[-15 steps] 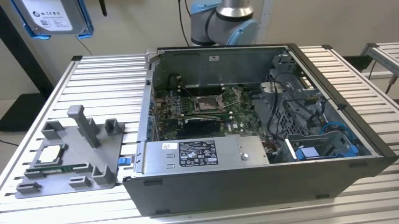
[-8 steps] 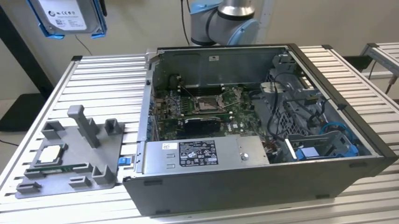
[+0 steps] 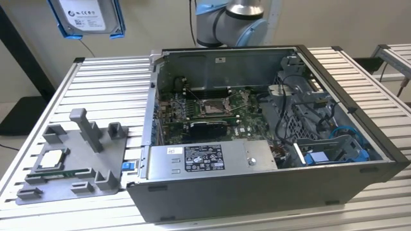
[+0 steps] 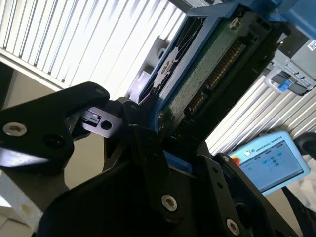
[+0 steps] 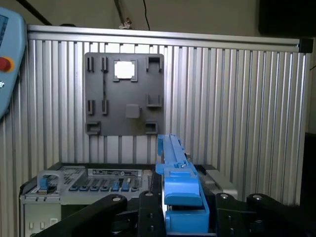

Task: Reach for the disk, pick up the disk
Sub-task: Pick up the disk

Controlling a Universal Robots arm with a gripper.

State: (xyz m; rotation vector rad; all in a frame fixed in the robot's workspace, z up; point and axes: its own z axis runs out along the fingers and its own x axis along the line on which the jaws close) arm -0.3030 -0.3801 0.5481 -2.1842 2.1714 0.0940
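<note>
Rails of blue plastic framed the disk [image 3: 85, 14], which hung in the air clear of the counter [image 3: 109, 82]. It was seen above the far corner at the exterior view's left, with its white label facing the camera. In the first wrist view the tool [image 5: 183, 205] was pressed against the disk's two faces, pinching it edge-on between black fingers [image 5: 148, 212]. In the second wrist view the disk's green circuit board showed next to the clamping finger. An open computer case [image 3: 257, 192] lay across the counter's middle. A grey fixture plate [image 3: 80, 161] sat near the front corner at the exterior view's left, carrying a small square processor chip [image 3: 53, 158].
</note>
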